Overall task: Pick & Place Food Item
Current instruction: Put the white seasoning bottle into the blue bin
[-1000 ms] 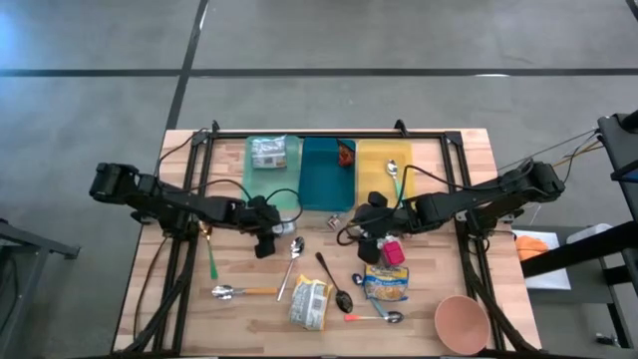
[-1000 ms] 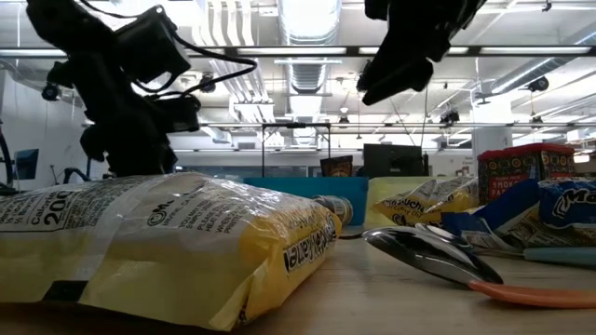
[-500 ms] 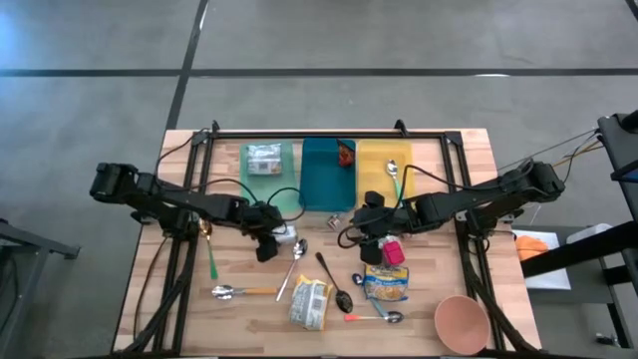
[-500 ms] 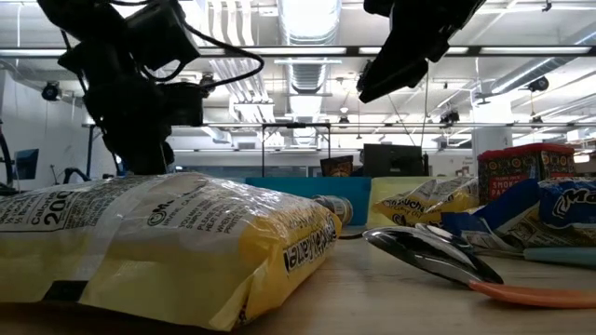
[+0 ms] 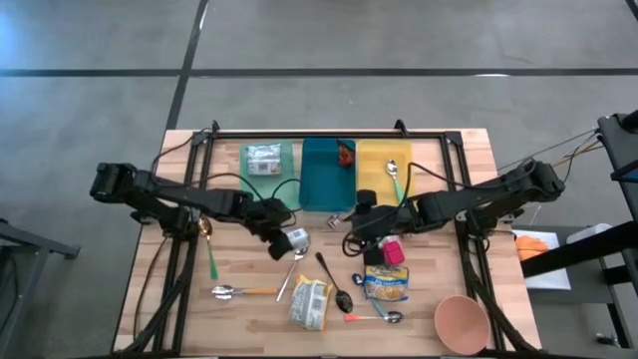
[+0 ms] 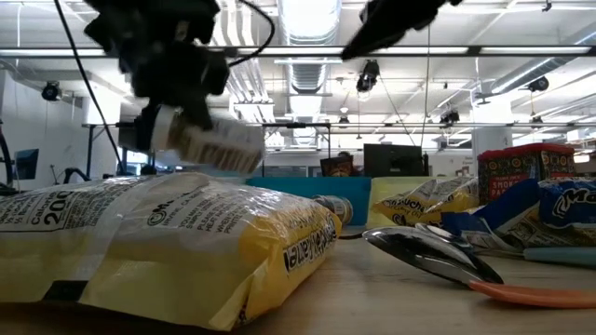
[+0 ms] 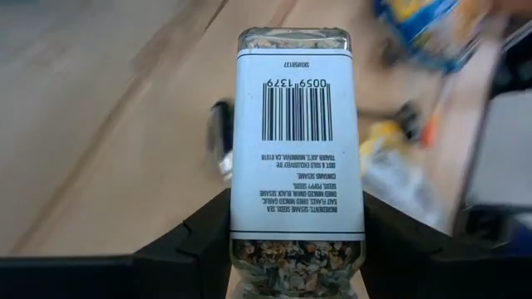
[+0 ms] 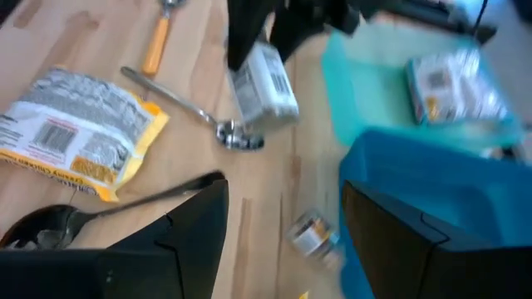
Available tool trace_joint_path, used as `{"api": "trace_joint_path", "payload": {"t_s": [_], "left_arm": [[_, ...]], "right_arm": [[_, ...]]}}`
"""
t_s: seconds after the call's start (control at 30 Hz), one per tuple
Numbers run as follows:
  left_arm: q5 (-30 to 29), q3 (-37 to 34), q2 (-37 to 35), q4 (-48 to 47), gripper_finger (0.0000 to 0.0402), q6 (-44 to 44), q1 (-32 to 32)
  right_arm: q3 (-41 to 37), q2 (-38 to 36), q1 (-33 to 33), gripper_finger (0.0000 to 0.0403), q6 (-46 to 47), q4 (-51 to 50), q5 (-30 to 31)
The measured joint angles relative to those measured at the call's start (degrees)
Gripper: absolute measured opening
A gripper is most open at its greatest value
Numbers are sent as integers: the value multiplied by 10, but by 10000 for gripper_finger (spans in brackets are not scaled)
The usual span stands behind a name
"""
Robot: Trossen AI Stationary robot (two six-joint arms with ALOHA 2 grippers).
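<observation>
A spice jar (image 7: pixel 297 149) with a white barcode label and seed mix inside is off the table, with my left gripper (image 5: pixel 276 237) shut on it at the table's middle, just in front of the green tray (image 5: pixel 284 194). The low view shows the jar (image 6: pixel 207 141) tilted in the air. My right gripper (image 5: pixel 359 227) hovers open with nothing between its fingers, to the right of the jar, in front of the blue tray (image 5: pixel 327 179) and above the pink item (image 5: pixel 394 251). My left gripper pinches the jar's two opposite sides near its near end (image 7: pixel 249 249) between both fingers (image 7: pixel 195 241). The fingers come slanting down from the table's left, and the jar sticks out forward beyond them. It is lifted clear of the table and tilted.
Green, blue and yellow (image 5: pixel 384 170) trays stand at the far edge; a packet (image 5: pixel 262 158) lies on the green one. A yellow packet (image 5: pixel 309 302), a blue-yellow packet (image 5: pixel 387 284), several spoons, a small jar (image 5: pixel 332 221) and a pink bowl (image 5: pixel 462 321) lie on the near half.
My left gripper has risen and rolled with the jar, which has come up off the table and now points toward the table's right, tilted. My right gripper has risen a little and rolled, staying open.
</observation>
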Motion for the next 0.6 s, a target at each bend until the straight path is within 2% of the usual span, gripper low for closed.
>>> {"api": "trace_joint_path", "payload": {"t_s": [0.17,0.37,0.6], "left_arm": [[2,58,0,1,197,-58,21],[15,112,-1,4,197,-100,59],[62,132,-1,20,197,-95,66]], "right_arm": [[46,17,0,231,-67,-8,5],[139,73,12,231,-150,-105,96],[234,133,12,231,-153,-176,184]]}}
